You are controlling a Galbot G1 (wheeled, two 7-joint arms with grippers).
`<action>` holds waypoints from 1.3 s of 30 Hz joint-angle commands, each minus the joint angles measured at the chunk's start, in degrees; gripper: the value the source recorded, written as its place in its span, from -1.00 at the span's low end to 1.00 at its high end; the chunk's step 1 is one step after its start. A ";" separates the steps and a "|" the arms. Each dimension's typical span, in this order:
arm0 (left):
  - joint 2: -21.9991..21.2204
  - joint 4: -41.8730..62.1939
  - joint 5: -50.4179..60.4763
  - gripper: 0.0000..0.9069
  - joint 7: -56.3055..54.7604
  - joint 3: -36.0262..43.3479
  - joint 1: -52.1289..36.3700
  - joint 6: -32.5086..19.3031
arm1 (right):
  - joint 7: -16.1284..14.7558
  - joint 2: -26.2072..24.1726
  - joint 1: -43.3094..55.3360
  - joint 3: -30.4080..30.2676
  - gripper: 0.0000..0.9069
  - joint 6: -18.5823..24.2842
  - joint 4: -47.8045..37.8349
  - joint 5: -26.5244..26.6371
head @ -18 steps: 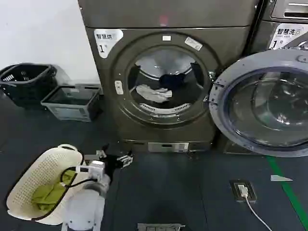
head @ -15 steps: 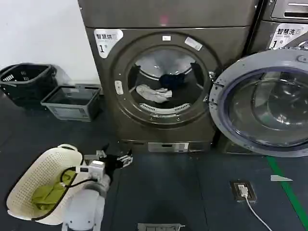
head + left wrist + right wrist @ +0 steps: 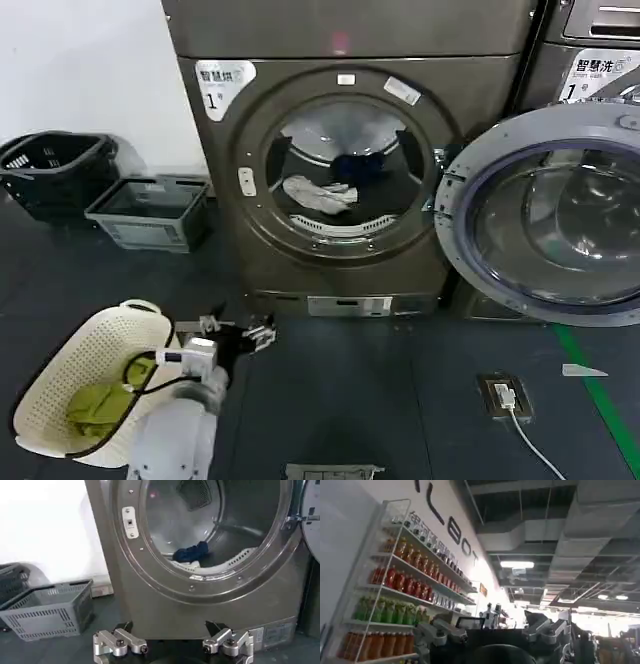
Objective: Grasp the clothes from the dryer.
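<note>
At the lower left of the head view a white basket [image 3: 85,385] sits on the dark floor with a yellow-green cloth [image 3: 100,408] inside, likely there to take the laundry. Just right of it the left gripper [image 3: 235,332] hangs low, fingers spread and empty, pointed at the dryer [image 3: 345,250], so I judge this an approach not yet at the drum. In the upper centre the drum mouth stands clear because the door [image 3: 545,215] is swung wide to the right. Inside lie the clothes: the whitish-grey piece [image 3: 320,193] near the front lip, the navy piece [image 3: 358,165] behind it. The left wrist view shows the navy piece [image 3: 191,552] plainly, while the lip hides most of the pale one. The right gripper [image 3: 492,630] points at shelves and ceiling, fingers apart, holding nothing.
</note>
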 commanded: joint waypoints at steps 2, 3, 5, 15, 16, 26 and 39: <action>0.04 -0.14 -0.52 1.00 -0.17 -0.07 0.04 2.81 | 0.41 0.08 0.02 -0.10 1.00 0.56 -0.18 0.46; 0.04 -0.13 -0.56 1.00 -0.16 -0.05 0.04 2.81 | 0.44 0.09 0.04 -0.09 1.00 0.54 -0.20 0.46; 0.04 -0.02 -0.66 1.00 -0.16 0.01 0.01 2.81 | 0.51 0.08 0.03 -0.07 1.00 0.53 -0.38 0.44; -0.20 0.33 -1.53 1.00 -0.55 0.14 -0.58 2.81 | 0.66 0.08 1.30 -1.12 1.00 0.52 -1.07 0.32; -0.24 0.37 -1.54 1.00 -0.56 0.15 -0.55 2.81 | 0.67 0.12 1.35 -1.23 1.00 0.50 -1.05 0.30; -0.54 0.33 -2.04 1.00 -1.05 -0.01 -0.79 2.81 | 0.61 0.05 1.57 -1.47 1.00 0.52 -1.56 0.37; -0.21 0.16 -1.73 1.00 -1.03 -0.14 -0.41 2.81 | 0.58 0.32 1.42 -1.58 1.00 0.60 -1.53 0.44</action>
